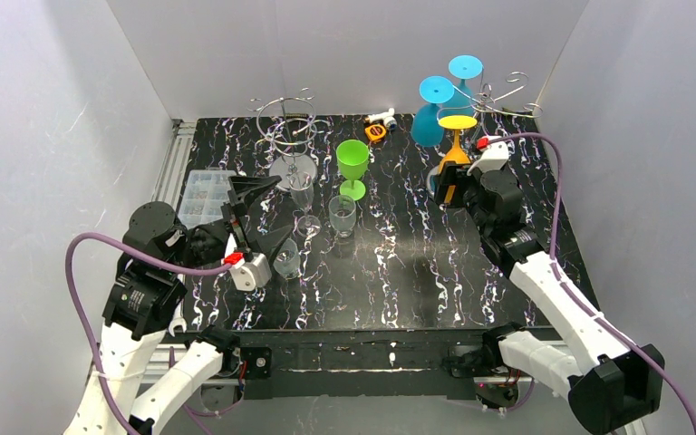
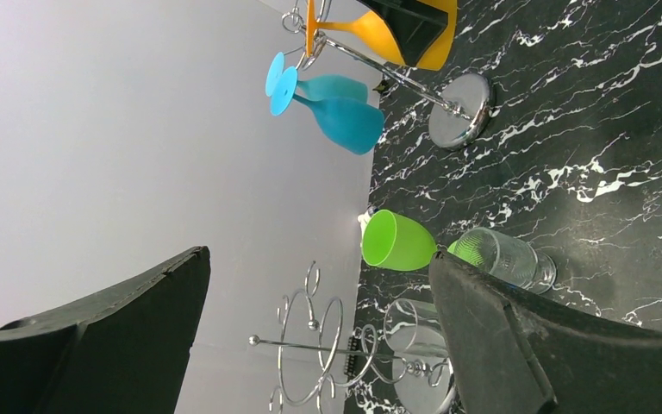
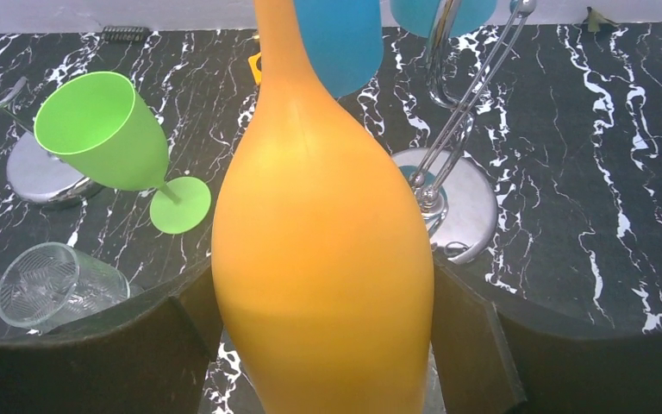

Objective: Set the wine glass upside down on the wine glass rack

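Top external view is showing the right end effector (image 1: 451, 186) gripping the orange wine glass (image 1: 458, 122) by its bowl – glass is hanging upside down, foot on top, raised off the tabletop (image 1: 417, 272). It is sitting right beside the right wine glass rack (image 1: 506, 93) at the back right. Whether the foot is hooked into the rack wire yet, cannot tell. Right wrist view is confirming the grip: both black fingers (image 3: 474, 345) are pressing against the sides of the orange bowl, which is filling the frame.

Two blue glasses (image 1: 430, 118) are hanging inverted on the same rack, just behind the orange one.

Left end effector (image 1: 258, 216) is hovering over the left side of the tabletop with its fingers spread wide – holding nothing. A clear glass (image 1: 285, 258) is sitting just beside it; another clear glass (image 1: 342, 216) is standing near the middle. Green wine glass (image 1: 352, 161) is standing upright behind that one. A second wire rack (image 1: 290, 136) is standing at the back left, and a clear plastic box (image 1: 204, 195) is lying by the left edge.
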